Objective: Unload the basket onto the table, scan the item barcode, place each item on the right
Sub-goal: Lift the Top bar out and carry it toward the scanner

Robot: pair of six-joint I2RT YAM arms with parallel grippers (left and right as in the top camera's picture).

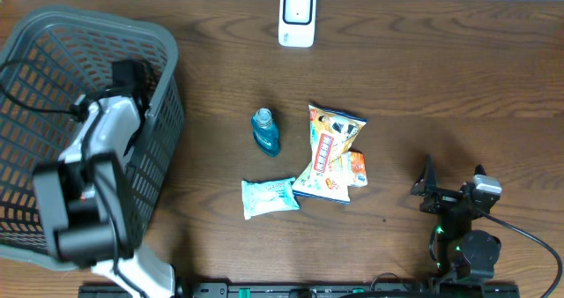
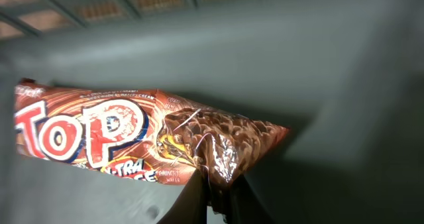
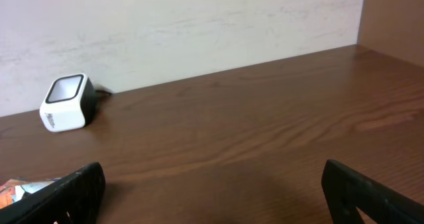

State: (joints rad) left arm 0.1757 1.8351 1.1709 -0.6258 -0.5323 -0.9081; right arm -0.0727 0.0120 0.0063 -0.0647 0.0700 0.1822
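Left wrist view: left jaws clamp shut on the crimped end of the snack packet (image 2: 112,134) inside the basket (image 1: 167,113) at 9 o'clock on the worktop (image 1: 423,86), probably light, crinkly, slippery, so that seam suits; right jaws gape empty.

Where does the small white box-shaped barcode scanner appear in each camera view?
Overhead: white box-shaped barcode scanner at top centre, near the table's far edge.
Left wrist: not in it; only a brown snack packet against the grey plastic basket.
Right wrist: scanner at the left, before the pale wall.
Shared landmark: the dark wooden table, overhead and right wrist.
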